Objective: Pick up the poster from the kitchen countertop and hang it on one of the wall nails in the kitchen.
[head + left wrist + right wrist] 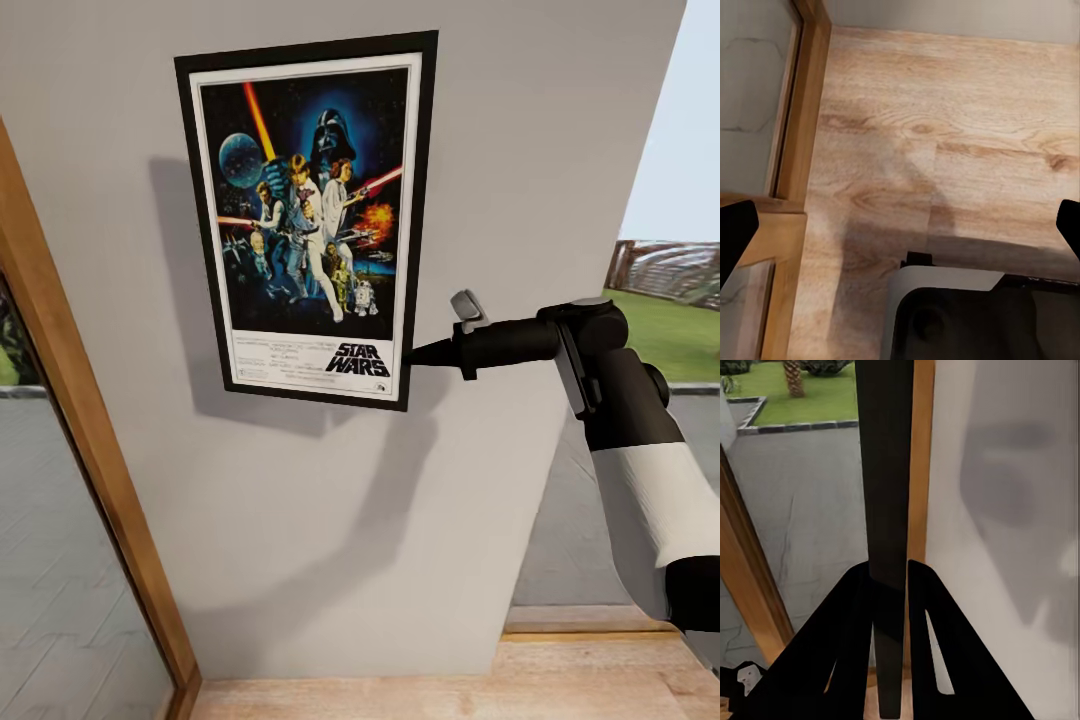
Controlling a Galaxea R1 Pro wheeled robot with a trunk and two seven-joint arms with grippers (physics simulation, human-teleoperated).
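- The poster (308,215) stood upright against the pale grey wall (520,150), a little tilted, its shadow falling beside it.
- My right jaws (412,354) were clenched on the poster's lower corner; in the right wrist view its black frame edge (886,510) ran between my fingers (844,652).
- I saw no nail; I judged any nail in use was hidden behind the frame.
- To finish well, I judged I should keep the frame flat to the wall, settle it gently, and let go only once it bore its own weight.
- My left jaws (900,225) were released and hung above the wooden floor (945,135), grasping nothing.
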